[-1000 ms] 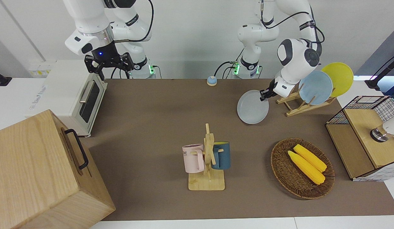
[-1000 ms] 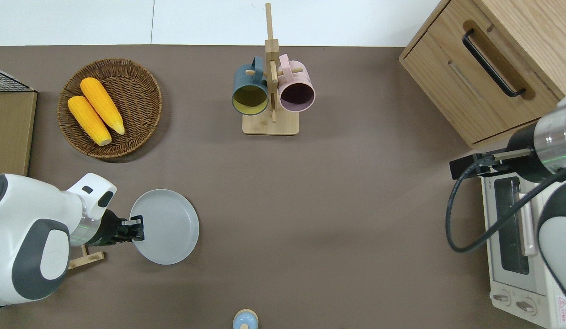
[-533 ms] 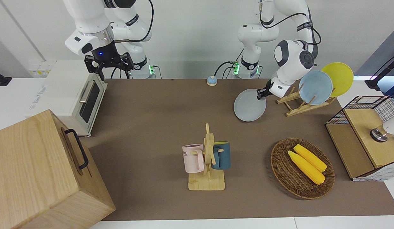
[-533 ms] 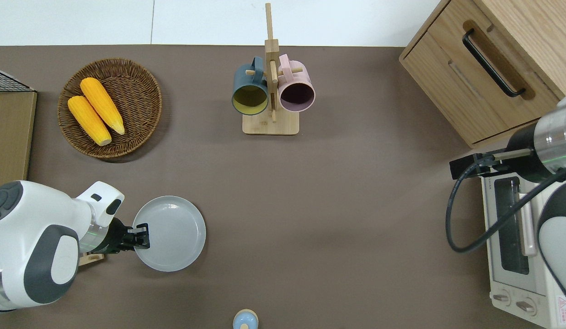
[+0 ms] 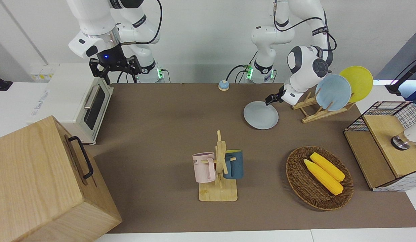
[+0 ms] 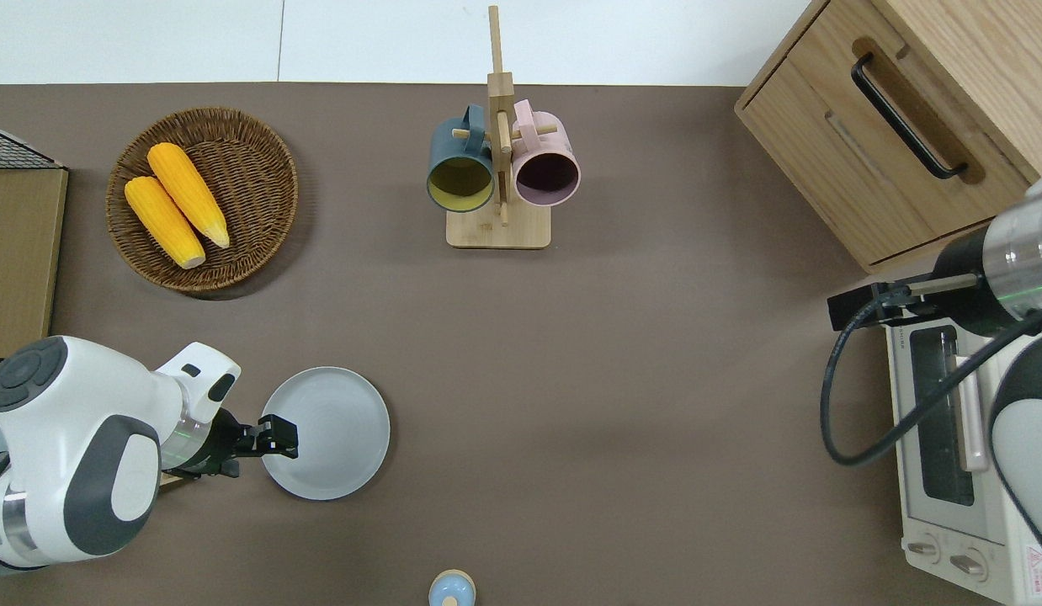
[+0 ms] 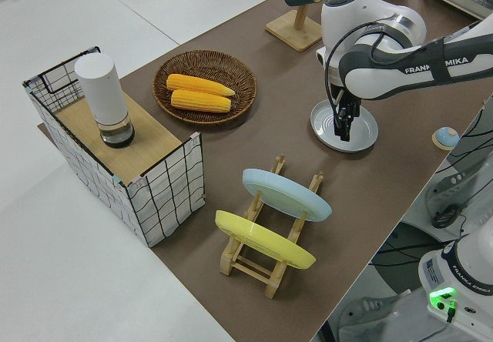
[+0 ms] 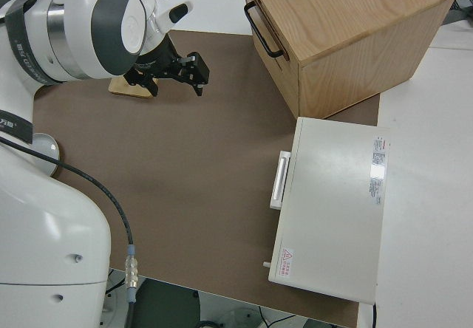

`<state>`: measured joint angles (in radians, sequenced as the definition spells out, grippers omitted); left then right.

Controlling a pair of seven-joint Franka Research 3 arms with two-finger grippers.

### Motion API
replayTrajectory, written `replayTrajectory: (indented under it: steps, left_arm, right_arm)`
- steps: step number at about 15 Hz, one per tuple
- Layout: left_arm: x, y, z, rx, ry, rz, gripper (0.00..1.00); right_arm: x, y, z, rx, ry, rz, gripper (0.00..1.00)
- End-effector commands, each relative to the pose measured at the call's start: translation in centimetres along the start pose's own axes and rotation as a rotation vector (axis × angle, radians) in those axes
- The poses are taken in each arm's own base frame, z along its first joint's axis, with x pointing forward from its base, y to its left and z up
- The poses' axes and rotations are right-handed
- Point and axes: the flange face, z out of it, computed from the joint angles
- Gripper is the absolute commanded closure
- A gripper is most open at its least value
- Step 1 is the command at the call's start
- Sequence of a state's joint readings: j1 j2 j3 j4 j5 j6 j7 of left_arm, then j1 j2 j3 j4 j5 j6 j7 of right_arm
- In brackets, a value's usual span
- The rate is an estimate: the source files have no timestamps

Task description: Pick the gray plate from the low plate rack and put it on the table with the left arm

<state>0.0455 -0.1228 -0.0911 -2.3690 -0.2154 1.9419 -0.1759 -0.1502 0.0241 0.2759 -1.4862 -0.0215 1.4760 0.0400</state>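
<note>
The brown desk (image 5: pixel 161 127) carries the gray plate (image 6: pixel 332 429), which lies flat on it beside the low plate rack (image 5: pixel 310 111), toward the middle of the desk. The left end effector (image 6: pixel 279 438) is at the plate's rim on the rack's side (whether its fingers pinch the rim, I cannot tell). The rack holds a light blue plate (image 5: pixel 333 92) and a yellow plate (image 5: pixel 357 82). The right arm is parked, its end effector (image 5: pixel 114 69) spread wide.
</note>
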Motion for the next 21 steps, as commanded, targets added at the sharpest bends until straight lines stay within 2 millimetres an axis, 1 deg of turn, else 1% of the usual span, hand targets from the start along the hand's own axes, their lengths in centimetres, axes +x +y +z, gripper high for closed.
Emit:
replayTrajectory:
  steps: [1,3,5,8,9,11,12,14,18,20,21]
  left_arm:
    - [0.1,0.0,-1.6,0.061,0.061,0.022,0.04]
    - [0.7,0.2,-4.1,0.11,0.121,0.05,0.01]
    - [1.3,0.2,-7.1,0.1,0.162,0.047,0.01]
    - [1.3,0.5,-11.2,0.127,0.188,0.056,0.01]
    - [1.3,0.5,-12.8,0.157,0.205,0.061,0.01]
    - [1.2,0.7,-16.1,0.158,0.231,0.059,0.01]
    - [1.2,0.1,-17.5,0.151,0.246,0.049,0.01]
    - [0.7,0.1,-19.5,0.153,0.249,0.053,0.01]
    - [-0.5,-0.5,-24.4,0.142,0.268,0.031,0.01]
    - [-1.0,-1.1,-26.6,0.14,0.256,0.022,0.01]
    - [-1.0,-1.0,-27.2,0.135,0.247,0.021,0.01]
  right_arm:
    - [-0.2,0.1,-0.4,-0.002,-0.002,0.014,0.017]
    - [-0.2,0.1,-0.4,-0.002,-0.002,0.014,0.017]
    - [-0.2,0.1,-0.4,-0.002,-0.004,0.014,0.017]
    - [-0.2,0.1,-0.4,-0.002,-0.002,0.014,0.017]
    - [-0.2,0.1,-0.4,-0.002,-0.002,0.014,0.017]
    - [-0.2,0.1,-0.4,-0.002,-0.002,0.014,0.017]
    - [-0.2,0.1,-0.4,-0.002,-0.004,0.014,0.017]
    - [-0.2,0.1,-0.4,-0.002,-0.004,0.014,0.017]
    - [-0.2,0.1,-0.4,-0.002,-0.002,0.014,0.017]
    - [-0.2,0.1,-0.4,-0.002,-0.001,0.014,0.017]
    - [-0.2,0.1,-0.4,-0.002,-0.002,0.014,0.017]
